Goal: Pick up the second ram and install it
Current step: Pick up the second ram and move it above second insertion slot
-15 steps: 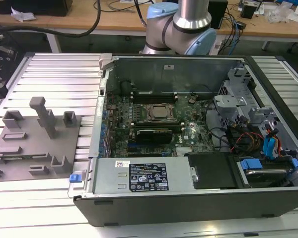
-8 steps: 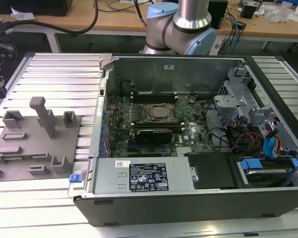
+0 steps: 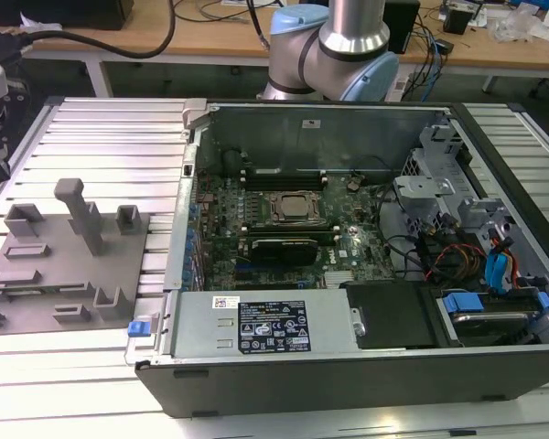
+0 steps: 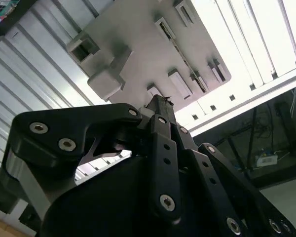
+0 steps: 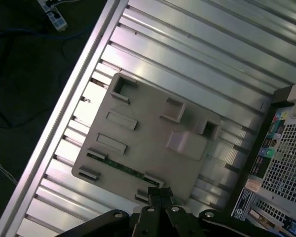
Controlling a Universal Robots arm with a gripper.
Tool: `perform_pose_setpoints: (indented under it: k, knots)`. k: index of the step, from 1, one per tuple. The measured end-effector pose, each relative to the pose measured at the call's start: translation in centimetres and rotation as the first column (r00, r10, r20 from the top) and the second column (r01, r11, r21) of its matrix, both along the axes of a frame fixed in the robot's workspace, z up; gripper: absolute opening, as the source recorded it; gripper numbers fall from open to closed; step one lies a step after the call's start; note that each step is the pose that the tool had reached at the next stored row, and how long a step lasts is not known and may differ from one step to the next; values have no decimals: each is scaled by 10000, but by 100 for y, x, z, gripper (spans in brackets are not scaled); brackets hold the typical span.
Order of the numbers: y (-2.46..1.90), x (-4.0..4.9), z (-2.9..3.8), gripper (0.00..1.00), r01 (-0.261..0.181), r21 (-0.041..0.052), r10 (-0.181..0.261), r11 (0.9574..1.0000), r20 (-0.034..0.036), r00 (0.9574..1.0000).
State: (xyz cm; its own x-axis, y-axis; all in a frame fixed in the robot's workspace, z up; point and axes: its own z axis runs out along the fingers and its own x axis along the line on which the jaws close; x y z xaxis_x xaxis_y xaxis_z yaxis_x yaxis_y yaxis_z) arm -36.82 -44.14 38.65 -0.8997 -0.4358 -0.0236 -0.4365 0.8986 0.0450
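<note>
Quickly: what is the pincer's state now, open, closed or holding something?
The pincer is closed, nothing visibly held, above the gray holder plate where the second ram lies.

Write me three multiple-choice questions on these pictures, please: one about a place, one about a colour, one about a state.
1. Where does the second ram lie?
A. In a holder on the fixture plate
B. On the CPU socket
C. On the wooden bench

2. What colour is the clip at the corner of the computer case nearest the plate?
A. Red
B. Blue
C. Yellow

3. In what state is the computer case?
A. Closed by its side panel
B. Covered with a cloth
C. Open, with the motherboard exposed

Answers:
1 A: in the first wrist view the second ram is a green stick lying along the fixture plate.
2 B: the clip is blue.
3 C: the computer case has no panel on top, and the motherboard is in plain sight.
</note>
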Motion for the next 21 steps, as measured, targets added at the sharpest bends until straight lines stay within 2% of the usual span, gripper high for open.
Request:
perform_pose_setpoints:
  k: [5, 8, 11, 14, 17, 19, 21]
  knots:
    - [0, 0, 0, 11, -666, 0, 666, 9978, 0, 9978]
    - [0, 0, 0, 11, -896, 0, 896, 9960, 0, 9960]
    - [0, 0, 0, 11, -1243, 0, 1243, 9922, 0, 9922]
    - [0, 0, 0, 11, -2052, 0, 2052, 9787, 0, 9787]
    - [0, 0, 0, 11, -2508, 0, 2508, 9680, 0, 9680]
    - [0, 0, 0, 11, -2681, 0, 2681, 9634, 0, 9634]
    - [0, 0, 0, 11, -2956, 0, 2956, 9553, 0, 9553]
